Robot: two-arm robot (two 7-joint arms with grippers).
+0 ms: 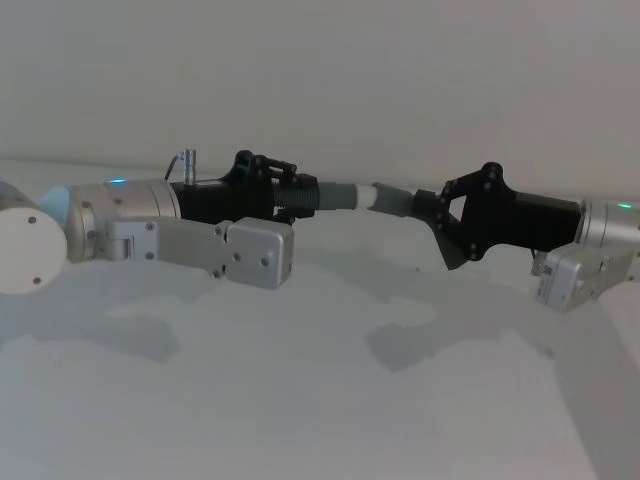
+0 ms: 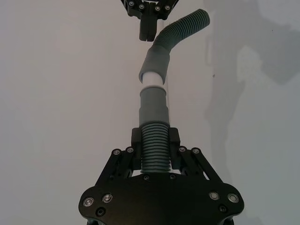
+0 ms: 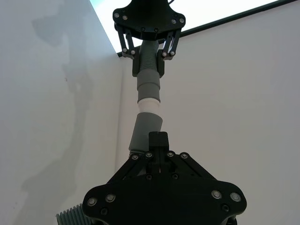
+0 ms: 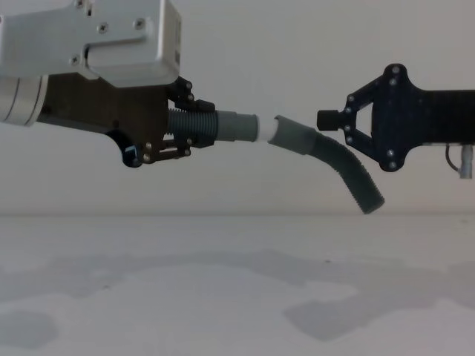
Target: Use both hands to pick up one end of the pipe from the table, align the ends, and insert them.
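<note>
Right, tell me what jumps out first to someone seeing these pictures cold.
Two black grippers face each other in mid-air above the white table, a grey hose between them. The left gripper clamps the straight piece by its ribbed part, its whitish tip entering the curved piece's mouth. The right gripper is shut on nothing beside the curved piece, whose ribbed tail droops down.

The worktop (image 1: 300, 400) is a plain white matte surface that runs across the whole width of the head view and the chest view (image 4: 223, 297), meeting a pale wall behind it. On it lie soft grey shadows: one broad patch toward the left side of the worktop, and a smaller, darker patch right of the worktop's middle.
</note>
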